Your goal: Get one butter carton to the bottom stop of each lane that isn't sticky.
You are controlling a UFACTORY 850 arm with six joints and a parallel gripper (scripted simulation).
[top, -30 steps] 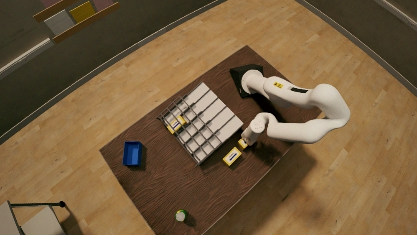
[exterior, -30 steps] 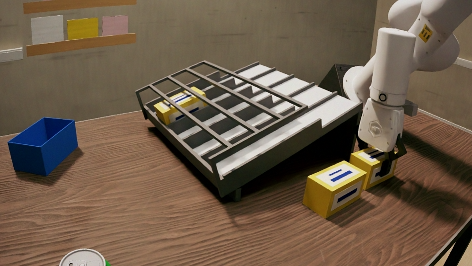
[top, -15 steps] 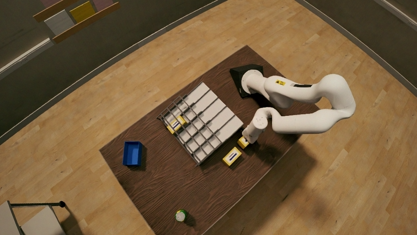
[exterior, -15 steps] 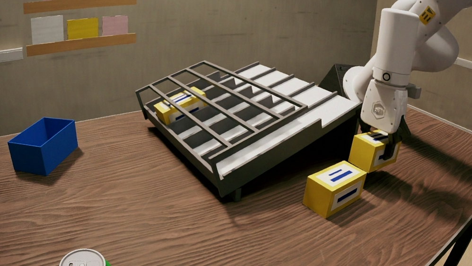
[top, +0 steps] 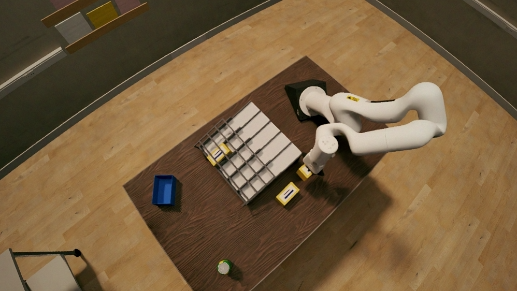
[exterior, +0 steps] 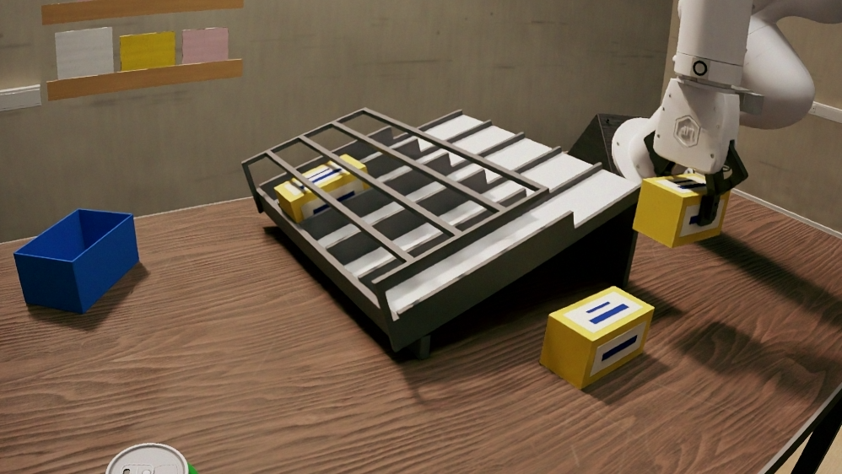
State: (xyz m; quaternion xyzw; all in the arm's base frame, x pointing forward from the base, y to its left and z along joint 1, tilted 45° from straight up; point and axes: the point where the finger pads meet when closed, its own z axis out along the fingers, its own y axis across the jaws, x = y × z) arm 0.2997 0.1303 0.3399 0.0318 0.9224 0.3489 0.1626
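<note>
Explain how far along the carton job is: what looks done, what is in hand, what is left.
Done: one butter carton lies at the low end of the shelf, in a far lane. In hand: the end effector grips a second carton, lifted off the table beside the shelf's high end. Left: the third carton sits on the table; two more lanes need one.

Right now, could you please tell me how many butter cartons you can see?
3. One sits at the shelf's bottom stop in the second lane from the far side, one rests on the table beside the shelf, and one is held in the gripper above the table. None seems hidden.
</note>
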